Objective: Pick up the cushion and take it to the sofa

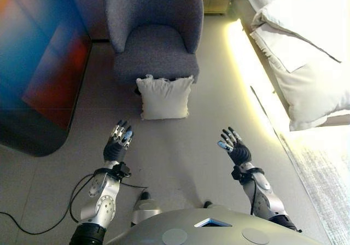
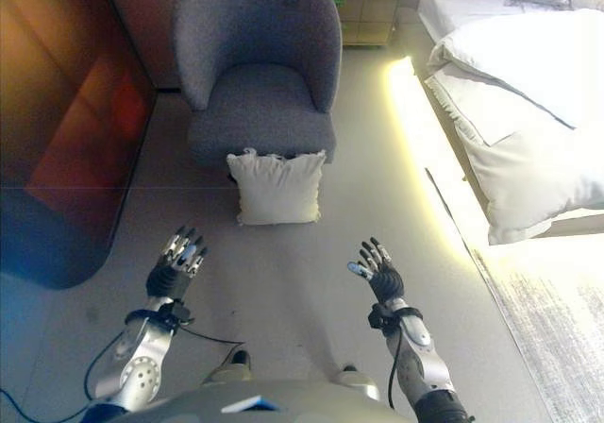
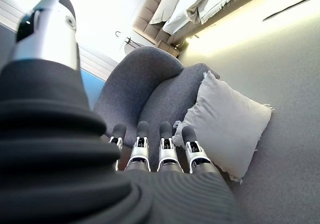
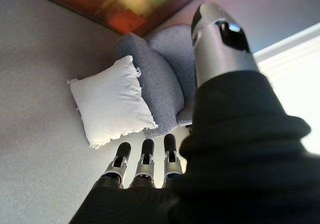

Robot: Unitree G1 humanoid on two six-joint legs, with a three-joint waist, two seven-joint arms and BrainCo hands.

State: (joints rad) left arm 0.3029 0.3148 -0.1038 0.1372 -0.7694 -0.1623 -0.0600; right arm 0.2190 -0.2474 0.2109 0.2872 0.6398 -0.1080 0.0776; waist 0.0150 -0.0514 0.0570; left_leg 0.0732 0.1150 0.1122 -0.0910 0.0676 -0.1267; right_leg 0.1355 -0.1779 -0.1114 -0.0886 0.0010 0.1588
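A cream cushion [image 1: 164,97] with frayed corners stands upright on the floor, leaning against the front of a grey armchair [image 1: 156,31]. It shows too in both wrist views: the cushion [image 3: 227,121], the cushion [image 4: 112,101]. My left hand [image 1: 118,141] is open, fingers straight, short of the cushion and to its left. My right hand [image 1: 235,145] is open as well, short of it and to the right. Neither hand touches the cushion. The armchair's seat [image 2: 257,97] has nothing on it.
A bed with white bedding [image 1: 306,42] runs along the right, with a lit strip [image 1: 246,64] at its base. A dark glossy cabinet [image 1: 38,64] stands at the left. A small nightstand [image 2: 366,8] sits behind the armchair. A pale rug [image 1: 322,174] lies at the lower right.
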